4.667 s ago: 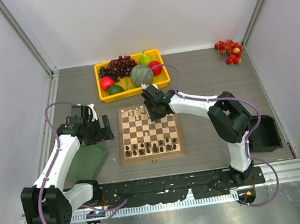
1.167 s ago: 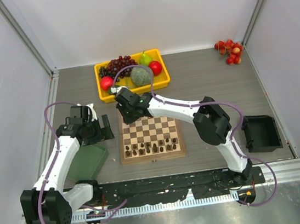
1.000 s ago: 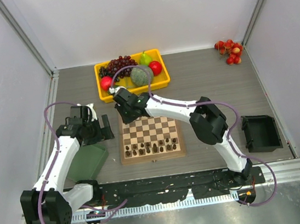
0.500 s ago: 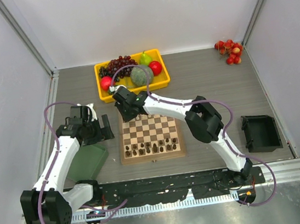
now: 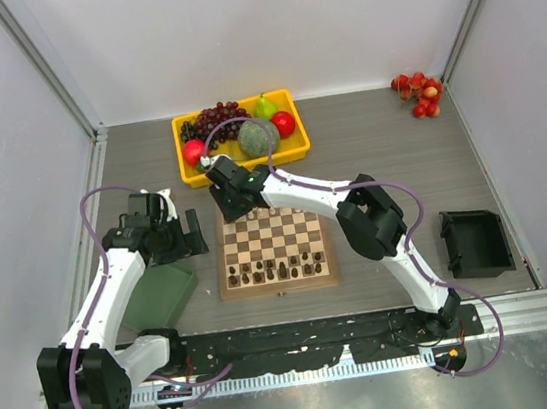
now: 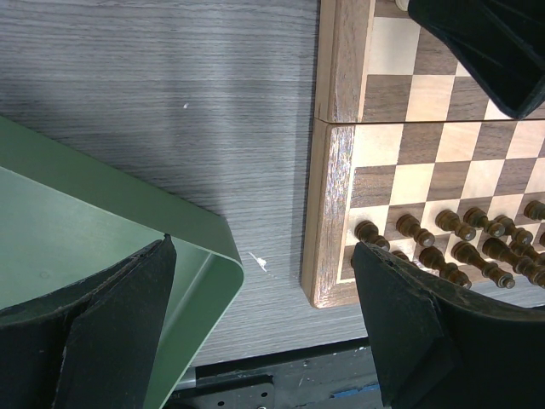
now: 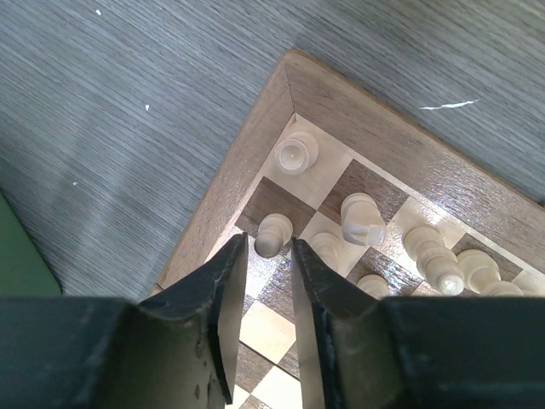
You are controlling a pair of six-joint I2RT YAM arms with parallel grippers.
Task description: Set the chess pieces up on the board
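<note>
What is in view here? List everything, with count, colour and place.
board: one, tan and brown checks, table centre
dark chess pieces: two rows, dark brown, board's near side
pale chess pieces: several, cream, board's far side
yellow tray: one, yellow, behind the board
grapes: one bunch, dark, in the yellow tray
pear: one, green, in the yellow tray
melon: one, green, in the yellow tray
red fruits: two, red, in the yellow tray
small red fruit cluster: one, red, far right of the table
green tray: one, green, left of the board
black bin: one, black, right of the board
left gripper: open, between the green tray and the board
right gripper: jaws slightly apart at a pale pawn, grip unclear
</note>
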